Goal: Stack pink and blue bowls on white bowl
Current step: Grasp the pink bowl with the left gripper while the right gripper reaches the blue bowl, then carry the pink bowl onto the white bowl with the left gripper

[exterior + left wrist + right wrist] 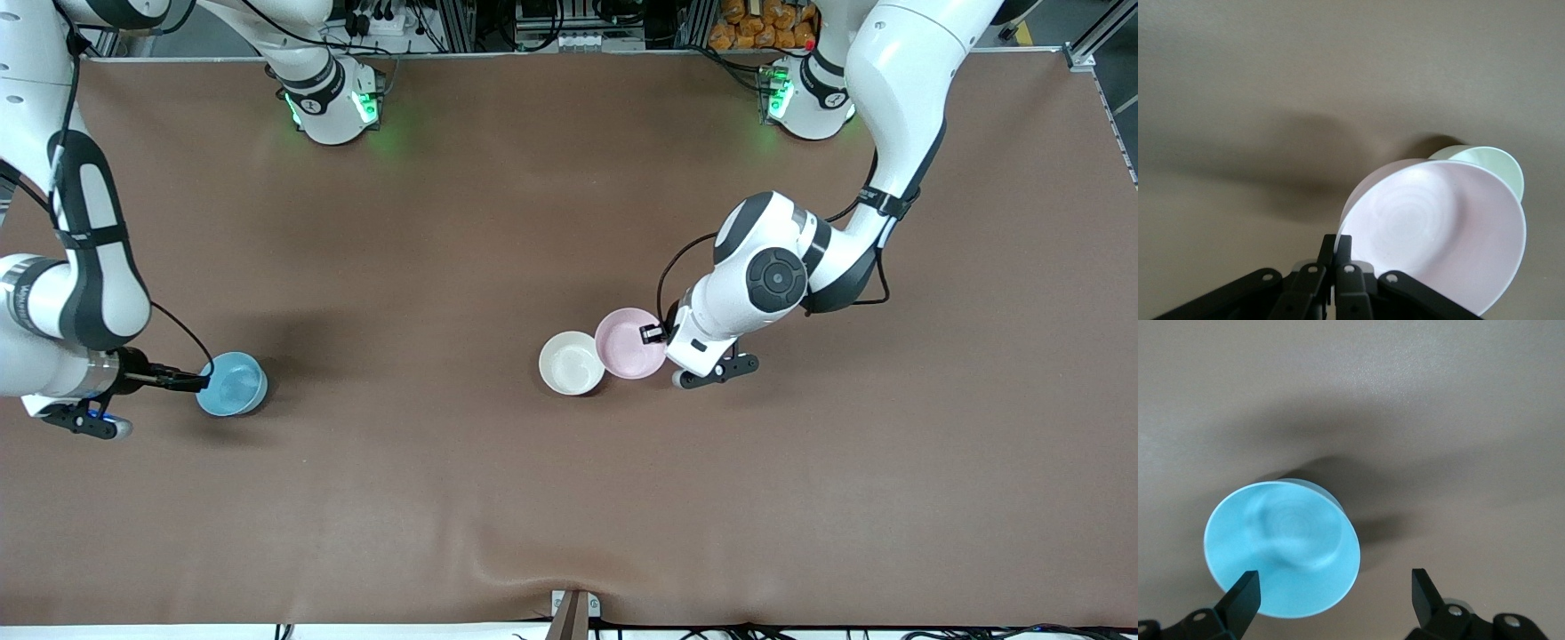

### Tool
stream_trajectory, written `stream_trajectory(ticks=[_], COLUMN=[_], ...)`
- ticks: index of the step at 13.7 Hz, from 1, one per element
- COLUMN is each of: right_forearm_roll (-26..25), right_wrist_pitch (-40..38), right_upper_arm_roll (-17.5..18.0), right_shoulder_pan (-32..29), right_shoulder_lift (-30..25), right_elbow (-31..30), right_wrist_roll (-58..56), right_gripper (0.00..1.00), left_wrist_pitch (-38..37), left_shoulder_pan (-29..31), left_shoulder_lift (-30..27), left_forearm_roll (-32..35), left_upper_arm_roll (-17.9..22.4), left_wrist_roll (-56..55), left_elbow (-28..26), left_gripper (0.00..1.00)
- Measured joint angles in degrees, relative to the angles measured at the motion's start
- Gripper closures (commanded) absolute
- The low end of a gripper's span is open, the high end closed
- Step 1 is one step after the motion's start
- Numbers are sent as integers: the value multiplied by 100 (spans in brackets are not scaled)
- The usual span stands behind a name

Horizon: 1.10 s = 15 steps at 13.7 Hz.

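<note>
You see the left gripper point(1336, 248) pinching the rim of the pink bowl point(629, 342), which is held up clear of the white bowl point(571, 362) mid-table. The right gripper point(1331, 587) has its fingers spread, one at the blue bowl point(233, 383) near the right arm's end.

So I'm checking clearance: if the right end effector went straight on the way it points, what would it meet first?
Probably the blue bowl: the right end effector is open, one finger over the bowl's rim. Height above it is unclear.
</note>
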Motion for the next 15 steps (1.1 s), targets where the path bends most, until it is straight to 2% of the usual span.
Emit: stream_trajectory(ticks=[4, 8, 12, 13, 15], right_forearm_roll=[0, 0, 0, 0, 0], right_wrist_pitch=[244, 308, 319, 321, 329], right_upper_arm_roll=[-6, -12, -17, -17, -17], right_shoulder_pan=[-4, -11, -69, -74, -75], right_shoulder_lift=[17, 104, 208, 217, 227], right_elbow=[-207, -258, -260, -260, -260], right_wrist_roll=[0, -1, -4, -5, -6], right_gripper=[0, 8, 34, 36, 46], left_wrist_pitch=[-531, -1241, -1849, -1946, -2046], left_shoulder_pan=[28, 185, 188, 198, 231], left_shoulder_lift=[-309, -936, -1345, -1425, -1524], left_forearm_roll=[114, 150, 319, 329, 331], left_upper_arm_roll=[39, 58, 57, 58, 58], left_wrist_roll=[0, 0, 3, 18, 41], left_elbow=[92, 119, 118, 117, 114], left_gripper=[100, 100, 100, 100, 100])
